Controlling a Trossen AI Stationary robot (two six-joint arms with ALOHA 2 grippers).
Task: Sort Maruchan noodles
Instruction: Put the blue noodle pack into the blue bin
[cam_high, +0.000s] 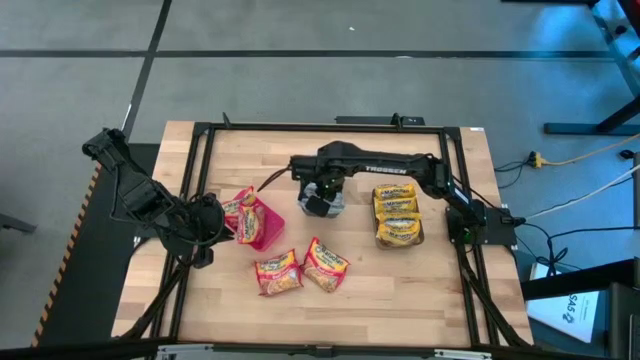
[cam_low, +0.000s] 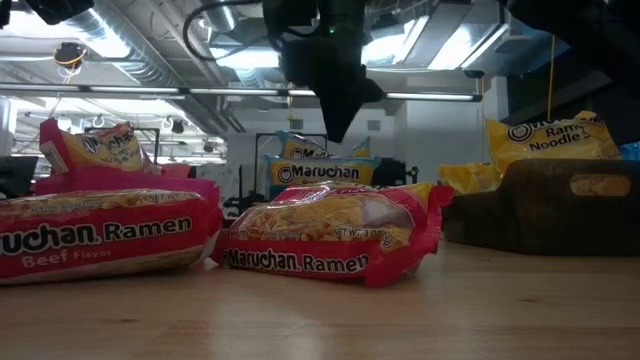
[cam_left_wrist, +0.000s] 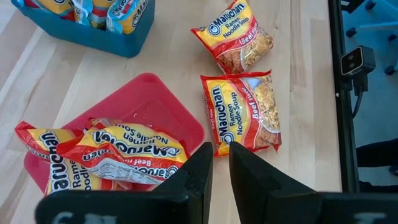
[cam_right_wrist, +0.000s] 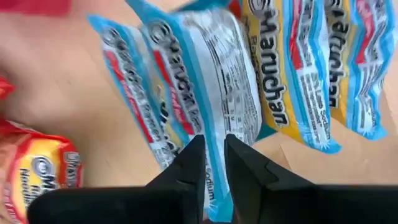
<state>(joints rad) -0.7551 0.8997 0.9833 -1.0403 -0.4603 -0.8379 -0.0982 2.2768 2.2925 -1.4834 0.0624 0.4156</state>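
Left gripper (cam_left_wrist: 221, 168) over the pink bin (cam_left_wrist: 155, 102) near the table's left edge, fingers drawn almost together on nothing. Right gripper (cam_right_wrist: 214, 165) above the blue packets (cam_right_wrist: 186, 81) in the blue bin (cam_left_wrist: 124, 43) at mid-table, fingers narrowed to a slit; possibly pinching a wrapper edge, hard to say. Yellow packets (cam_high: 397, 215) stacked in the dark bin (cam_low: 540, 205) toward the right edge. Two red packets (cam_high: 278, 272) lying loose, touching, toward the low-camera edge, just beside the pink bin and likely next. To do it well: spread the left fingers before descending, come straight down on the nearer red packet, pinch the crinkly wrapper across its middle rather than a slippery corner, lift clear of its neighbour, and release low over the pink bin.
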